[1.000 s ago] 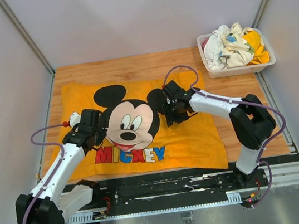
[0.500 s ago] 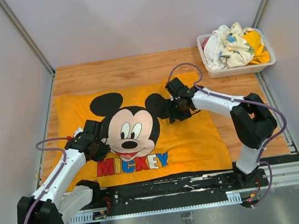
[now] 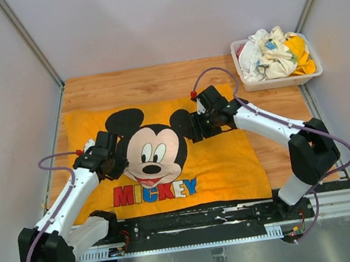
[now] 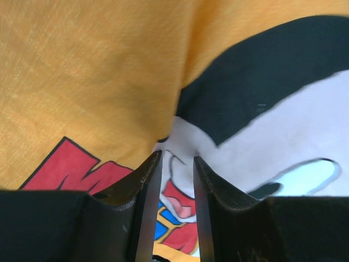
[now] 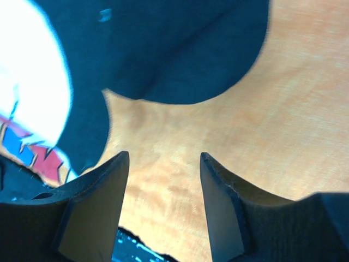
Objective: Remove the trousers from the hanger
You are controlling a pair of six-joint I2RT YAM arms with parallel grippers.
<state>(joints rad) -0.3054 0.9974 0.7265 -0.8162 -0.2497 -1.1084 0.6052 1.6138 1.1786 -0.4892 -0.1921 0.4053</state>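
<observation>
No trousers and no hanger show in any view. An orange cloth (image 3: 222, 160) with a Mickey Mouse print (image 3: 151, 151) lies flat on the wooden table. My left gripper (image 3: 120, 161) hovers low over the print's left side, open, with the printed mouth and some lettering showing between its fingers (image 4: 177, 158). Over the right black ear (image 3: 184, 124) is my right gripper (image 3: 197, 127), open, with bare orange fabric showing between its fingers (image 5: 163, 155).
A white bin (image 3: 277, 80) heaped with crumpled clothes (image 3: 275, 53) stands at the back right corner. Bare wood (image 3: 154, 78) runs behind the cloth. Grey walls close in the table on three sides.
The left gripper has opened and let go of the cloth. The cloth, dragged toward the left and front, now lies flatter. The right gripper rose and shifted back.
</observation>
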